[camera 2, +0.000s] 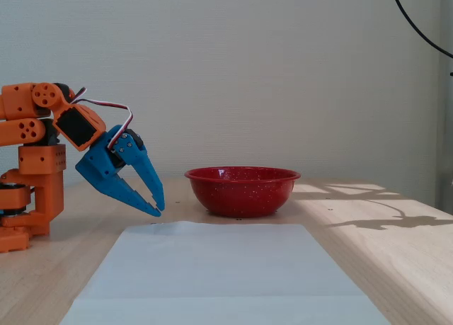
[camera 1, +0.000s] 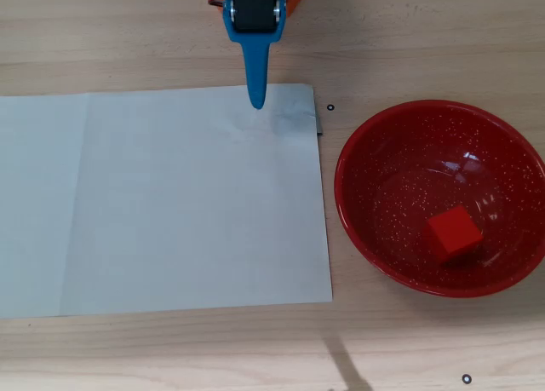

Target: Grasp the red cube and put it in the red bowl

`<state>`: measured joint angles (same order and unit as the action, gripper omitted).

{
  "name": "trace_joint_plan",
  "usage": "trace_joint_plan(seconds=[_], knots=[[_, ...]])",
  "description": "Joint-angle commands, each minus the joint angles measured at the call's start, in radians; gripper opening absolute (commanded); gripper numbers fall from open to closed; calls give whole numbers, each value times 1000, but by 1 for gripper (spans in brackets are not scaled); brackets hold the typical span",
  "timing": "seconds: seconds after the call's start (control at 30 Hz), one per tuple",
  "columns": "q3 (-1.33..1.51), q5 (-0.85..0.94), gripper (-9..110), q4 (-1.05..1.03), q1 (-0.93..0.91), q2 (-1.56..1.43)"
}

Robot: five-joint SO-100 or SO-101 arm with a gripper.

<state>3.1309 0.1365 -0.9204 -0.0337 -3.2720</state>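
One small cube (camera 1: 454,232), bright red with plain matte faces, lay inside the bowl (camera 1: 368,152), toward its near side in the overhead view. The bowl, glossy red with fine white speckles, stood on the wooden table (camera 1: 170,348) just right of the sheet of paper (camera 1: 170,212). Beyond the paper's far edge, left of the bowl, the blue gripper (camera 2: 157,207) hung with its tips together, holding nothing. Only the overhead view showed the cube; from the side, the bowl's wall (camera 2: 241,195) hid it. The side view alone showed the orange arm (camera 2: 35,148) folded low, the gripper tilted down toward the paper (camera 2: 212,268).
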Motion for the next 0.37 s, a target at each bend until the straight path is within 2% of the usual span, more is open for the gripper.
trace_joint_plan(seconds=[0.0,0.33], knots=[[9,69,0,-2,60,-20],[9,-11,0,0,-5,-20]])
